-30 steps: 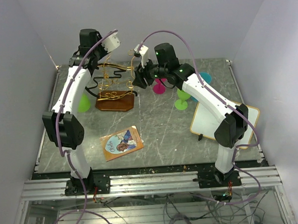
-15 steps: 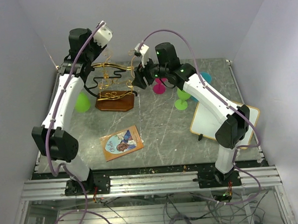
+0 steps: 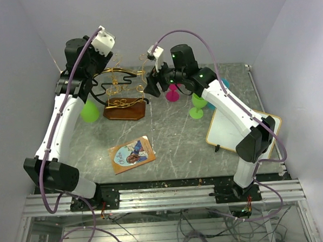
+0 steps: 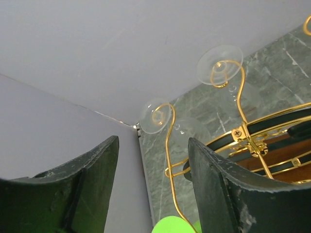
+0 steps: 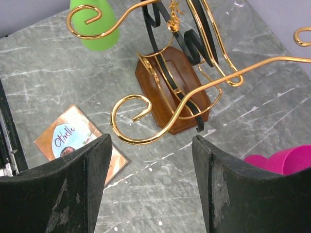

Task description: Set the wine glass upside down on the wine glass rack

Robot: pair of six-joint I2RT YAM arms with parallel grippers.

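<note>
The wine glass rack [image 3: 125,91] is a gold wire stand with curled arms on a brown wooden base [image 3: 125,110], at the back left of the table. In the left wrist view two clear wine glasses [image 4: 155,115] [image 4: 219,65] hang upside down from its scroll arms [image 4: 168,145]. My left gripper [image 3: 90,68] is open and empty, raised left of the rack [image 4: 153,184]. My right gripper [image 3: 150,88] is open and empty at the rack's right side, above the table [image 5: 150,184]. The rack's base also shows in the right wrist view [image 5: 172,92].
A green goblet [image 3: 89,110] stands left of the rack. A pink goblet [image 3: 172,93], a green goblet [image 3: 196,106] and a teal one [image 3: 223,84] stand to its right. A picture card [image 3: 132,154] lies in front. A white board [image 3: 238,129] lies at the right.
My left arm has swung left and up, carrying its open gripper away from the top of the rack. The right arm has hardly moved.
</note>
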